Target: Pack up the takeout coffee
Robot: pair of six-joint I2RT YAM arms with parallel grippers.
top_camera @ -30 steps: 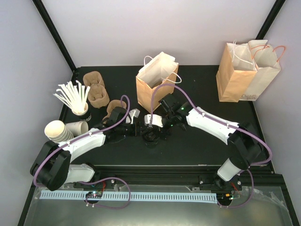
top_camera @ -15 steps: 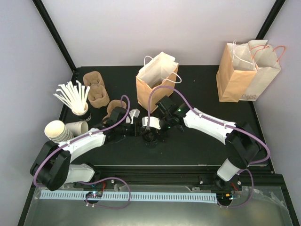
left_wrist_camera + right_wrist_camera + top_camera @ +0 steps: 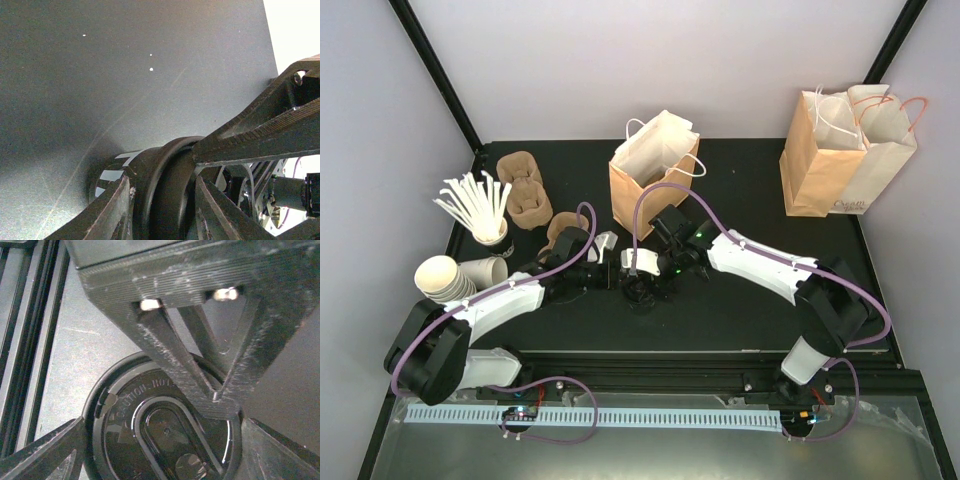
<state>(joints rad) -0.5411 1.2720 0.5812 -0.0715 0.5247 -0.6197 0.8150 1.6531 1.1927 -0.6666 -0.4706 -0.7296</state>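
A glossy black round plastic lid [image 3: 145, 450] with raised lettering lies between the right gripper's [image 3: 164, 426] spread black fingers. The other gripper's black ribbed finger [image 3: 170, 360] crosses over the lid's upper edge.

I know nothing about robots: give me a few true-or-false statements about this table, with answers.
1. The small black paper cup with glossy black lid stands inside the open brown paper bag. False: it stands on the black table, outside the bag.
2. The left gripper grips that cup. True.
3. The right gripper is shut. False: its jaws stand open either side of the lid.
4. White sticks fan out at the table's left side. True.
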